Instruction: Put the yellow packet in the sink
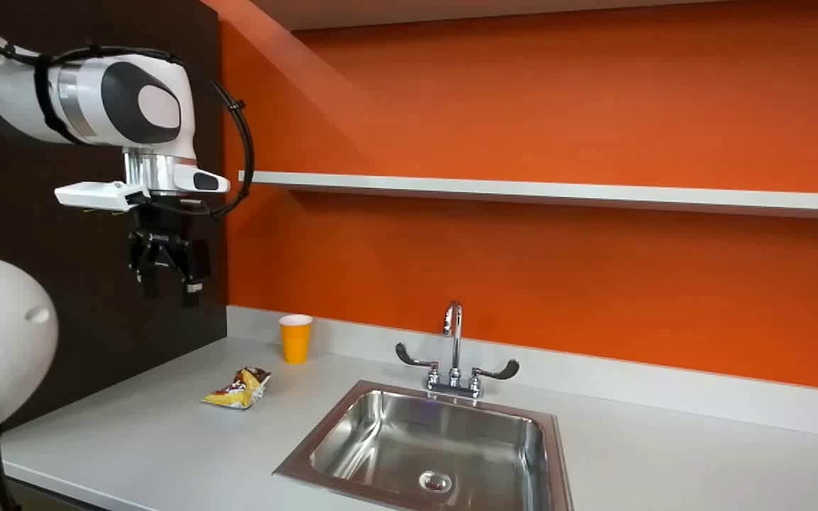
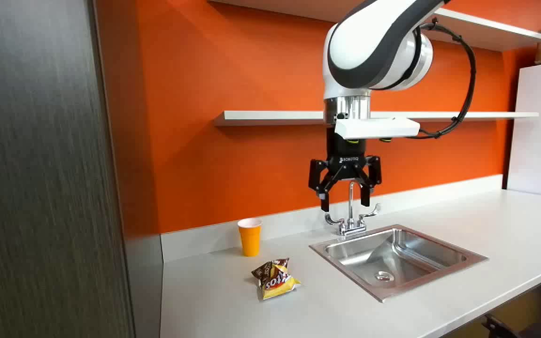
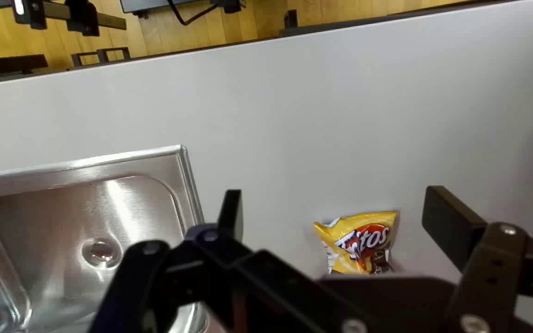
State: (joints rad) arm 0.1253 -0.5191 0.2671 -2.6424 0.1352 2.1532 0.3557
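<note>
The yellow packet (image 1: pixel 238 389), crinkled with dark brown parts and lettering, lies on the grey counter beside the sink. It also shows in an exterior view (image 2: pixel 275 280) and in the wrist view (image 3: pixel 359 238), where its lower part is hidden by the gripper body. The sink (image 1: pixel 451 422) is a stainless-steel basin; it shows in an exterior view (image 2: pixel 411 256) and at the left of the wrist view (image 3: pixel 63 222). My gripper (image 2: pixel 345 205) is open and empty, high above the counter. In the wrist view the packet appears between the spread fingers (image 3: pixel 338 208), well below them.
An upright yellow-orange cup (image 1: pixel 296 341) stands near the back wall, behind the packet. A chrome faucet (image 1: pixel 456 348) with two lever handles rises at the sink's back edge. A white shelf (image 1: pixel 522 190) runs along the orange wall. A dark panel (image 2: pixel 54 164) bounds the counter's end.
</note>
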